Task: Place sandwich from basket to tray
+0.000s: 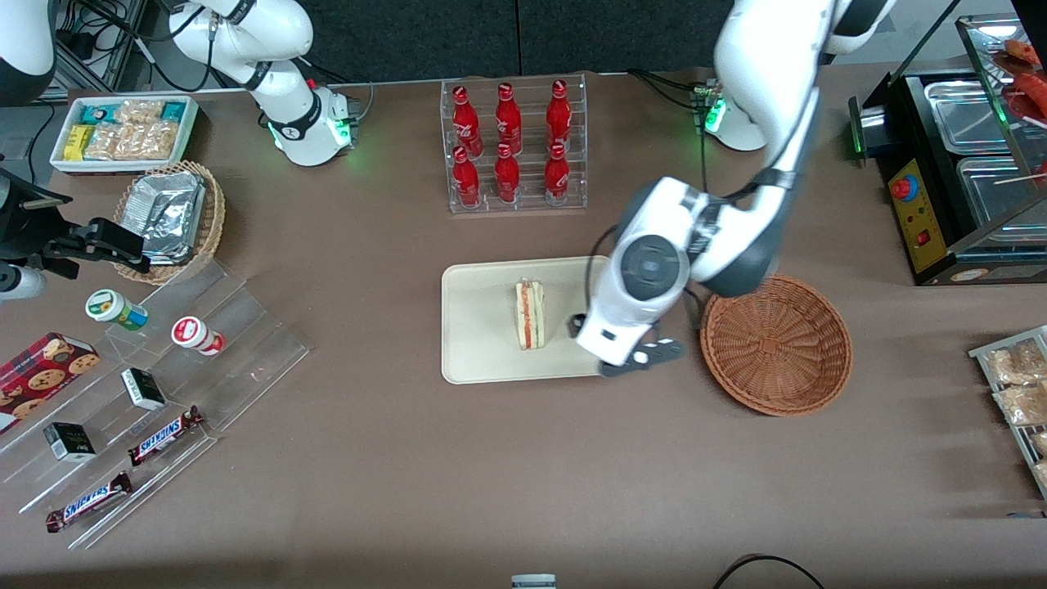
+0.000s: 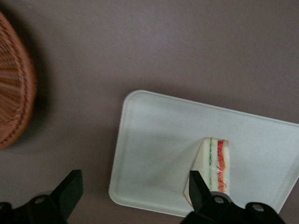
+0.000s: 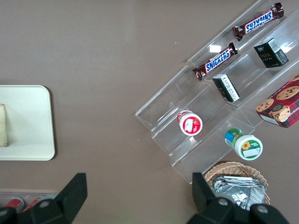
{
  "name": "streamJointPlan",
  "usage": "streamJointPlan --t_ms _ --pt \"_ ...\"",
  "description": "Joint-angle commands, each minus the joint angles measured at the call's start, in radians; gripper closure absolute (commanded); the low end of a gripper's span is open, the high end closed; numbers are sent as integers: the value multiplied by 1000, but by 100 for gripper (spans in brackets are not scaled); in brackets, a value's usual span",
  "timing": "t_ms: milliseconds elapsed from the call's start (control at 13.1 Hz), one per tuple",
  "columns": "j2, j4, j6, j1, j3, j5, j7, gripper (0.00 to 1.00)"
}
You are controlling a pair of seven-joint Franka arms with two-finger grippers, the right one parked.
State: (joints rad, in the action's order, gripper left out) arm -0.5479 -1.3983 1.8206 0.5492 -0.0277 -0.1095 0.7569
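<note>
The sandwich (image 1: 530, 314) lies on the cream tray (image 1: 483, 335), its red and green layers facing up. The wicker basket (image 1: 775, 343) sits beside the tray, toward the working arm's end, with nothing in it. My gripper (image 1: 593, 327) hangs open above the tray's edge nearest the basket, holding nothing. In the left wrist view one fingertip (image 2: 198, 185) is next to the sandwich (image 2: 216, 161). The other fingertip (image 2: 70, 190) is over bare table off the tray (image 2: 159, 140), with the basket (image 2: 14, 107) off to the side. The right wrist view catches the tray (image 3: 28, 121) and a sliver of sandwich (image 3: 3, 125).
A clear rack of red bottles (image 1: 513, 143) stands farther from the front camera than the tray. Toward the parked arm's end are a stepped acrylic shelf with snacks (image 1: 123, 393), a foil-packet basket (image 1: 172, 217) and a white snack box (image 1: 123, 131). A food warmer (image 1: 965, 164) stands toward the working arm's end.
</note>
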Motion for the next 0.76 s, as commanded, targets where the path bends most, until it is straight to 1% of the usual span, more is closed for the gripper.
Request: streamJointPlan --t_ms 0,229,458,534,687 --pt "109 -111 -27 -69 8 -24 -98 0" --pt "163 -137 -95 -147 8 -30 -204 0" --pt "278 -238 -99 -233 11 -32 -272 0" --pt "304 -249 -121 -261 12 -30 -319 0" --pt "354 -258 -200 -322 12 -30 -495 0"
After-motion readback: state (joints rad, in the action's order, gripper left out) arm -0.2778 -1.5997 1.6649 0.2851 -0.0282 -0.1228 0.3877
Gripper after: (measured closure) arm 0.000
